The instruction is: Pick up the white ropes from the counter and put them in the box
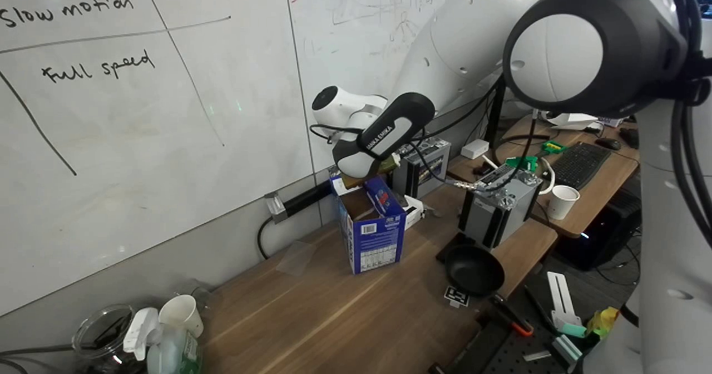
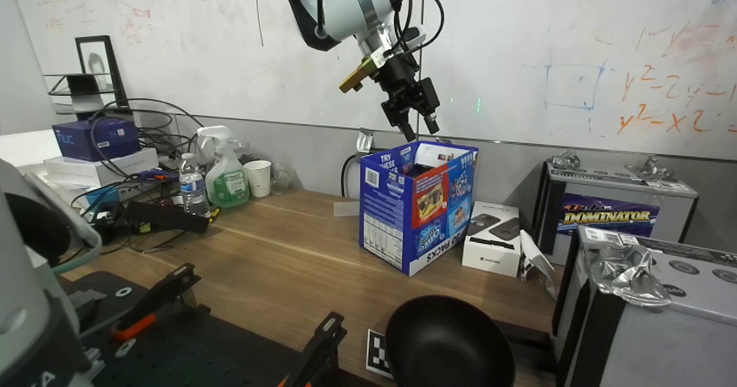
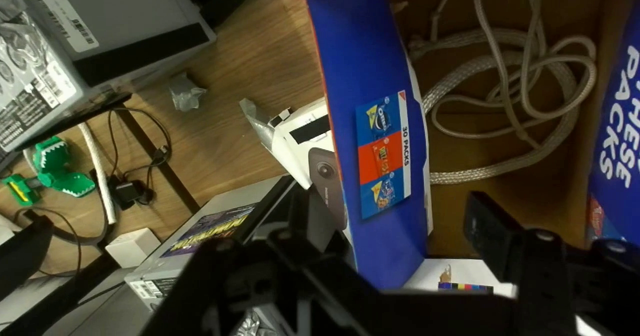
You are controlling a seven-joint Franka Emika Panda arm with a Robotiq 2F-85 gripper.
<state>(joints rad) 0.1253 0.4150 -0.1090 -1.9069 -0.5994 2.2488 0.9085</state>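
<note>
wrist view: the white ropes (image 3: pixel 500 167) lie inside the blue box (image 3: pixel 355 61), curled in overlapping loops toward its bottom, so no single long axis stands out. the gripper (image 2: pixel 421 132) is above the box; an exterior view shows its fingers pointing down at the box's top, spread apart, with nothing visible between them. so the relation that matters is up and down: the ropes are below the gripper, within the box's walls. seen from the wrist, one finger appears over the box's opening and the other past its wall, on the outer side; whether either touches the box cannot be told. the brown counter (image 2: pixel 276 249) is under the box. judging by this, the ropes seem delivered, and the next move likely calls for lifting straight up from the box; swinging sideways this low could catch the wall and drag or tip the box.
</note>
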